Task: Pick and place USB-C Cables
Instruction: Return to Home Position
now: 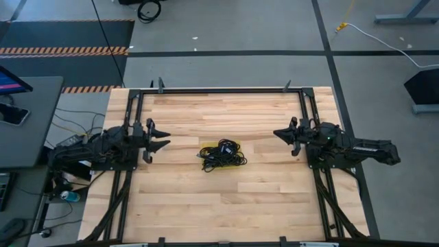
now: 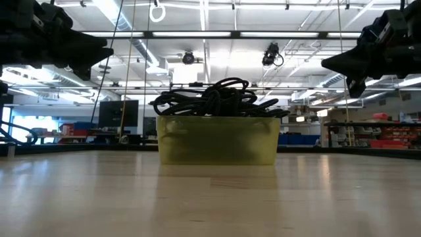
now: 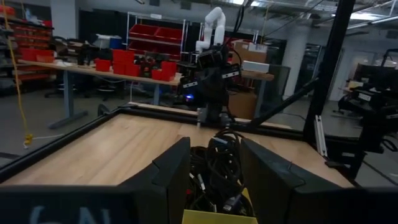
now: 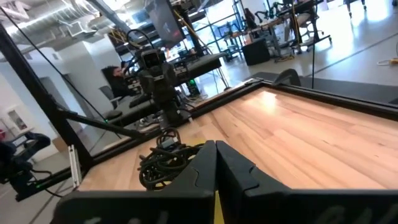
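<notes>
The USB-C cables [image 1: 221, 155] are a tangled heap of thin black cords piled in a yellow tray [image 2: 217, 141] at the middle of the table. In the low view the cables [image 2: 214, 99] rise above the tray's rim. My left gripper [image 1: 163, 139] hovers open, left of the heap and above the table, with its fingers pointing at the heap. In the left wrist view the cables [image 3: 217, 168] show between those fingers. My right gripper [image 1: 278, 134] hovers shut to the right of the heap, also pointing at it. The cables [image 4: 165, 162] lie ahead of it.
Black frame rails [image 1: 219, 90] run along the table's far edge and down both sides. Bare wood [image 1: 226, 206] lies between the tray and the near edge, and around the tray. Both arms [image 2: 368, 52] hang well above the tabletop.
</notes>
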`<action>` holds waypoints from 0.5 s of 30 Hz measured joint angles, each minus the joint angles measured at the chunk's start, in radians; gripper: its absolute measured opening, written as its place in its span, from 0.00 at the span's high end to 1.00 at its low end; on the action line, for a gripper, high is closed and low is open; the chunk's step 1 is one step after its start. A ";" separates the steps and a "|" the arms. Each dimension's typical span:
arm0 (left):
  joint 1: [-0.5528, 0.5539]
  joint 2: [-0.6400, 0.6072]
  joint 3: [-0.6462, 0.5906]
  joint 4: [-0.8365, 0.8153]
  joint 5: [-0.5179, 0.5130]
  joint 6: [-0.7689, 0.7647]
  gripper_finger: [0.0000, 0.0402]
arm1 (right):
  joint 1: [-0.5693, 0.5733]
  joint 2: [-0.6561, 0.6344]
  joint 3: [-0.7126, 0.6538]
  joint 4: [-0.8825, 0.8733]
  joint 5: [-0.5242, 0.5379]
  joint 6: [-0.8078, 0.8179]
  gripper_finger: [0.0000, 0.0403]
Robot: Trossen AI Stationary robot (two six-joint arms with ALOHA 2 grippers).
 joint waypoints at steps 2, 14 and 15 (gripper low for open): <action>0.000 0.000 0.000 0.000 0.000 -0.003 0.64 | 0.000 0.000 0.000 0.000 0.001 0.002 0.98; -0.001 0.000 0.000 -0.048 0.012 0.169 0.93 | 0.000 0.000 0.000 -0.012 0.011 -0.073 0.99; -0.001 0.000 0.000 -0.063 0.012 0.183 0.96 | 0.000 0.000 0.000 -0.016 0.016 -0.079 0.99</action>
